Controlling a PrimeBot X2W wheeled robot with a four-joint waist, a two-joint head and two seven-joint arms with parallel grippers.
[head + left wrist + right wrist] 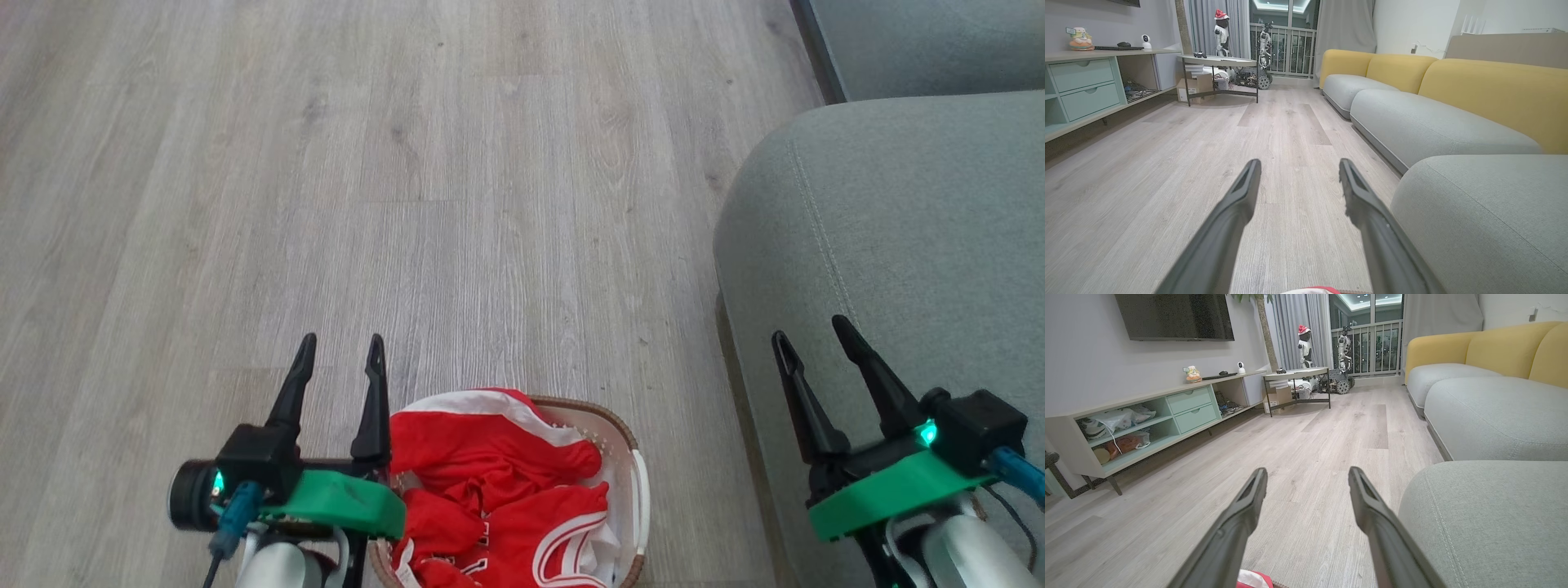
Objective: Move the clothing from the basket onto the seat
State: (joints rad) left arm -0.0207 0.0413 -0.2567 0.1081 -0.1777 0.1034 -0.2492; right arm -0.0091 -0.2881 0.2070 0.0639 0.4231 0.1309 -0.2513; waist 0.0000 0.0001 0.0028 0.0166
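Both pincers stood spread wide and empty: the left gripper [342,343] at the left edge of the basket [639,490], the right gripper [810,329] over the seat [898,229]. The red clothing [490,482] lay heaped in the basket. Pinching the topmost fold from above looked the soundest start. The basket's near end was cut off, and the number of garments could not be told.

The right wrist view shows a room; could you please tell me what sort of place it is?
Probably a home living room: a long sofa with grey cushions and yellow backs, a dark flat wall-mounted television, and a low mint-green cabinet with drawers.
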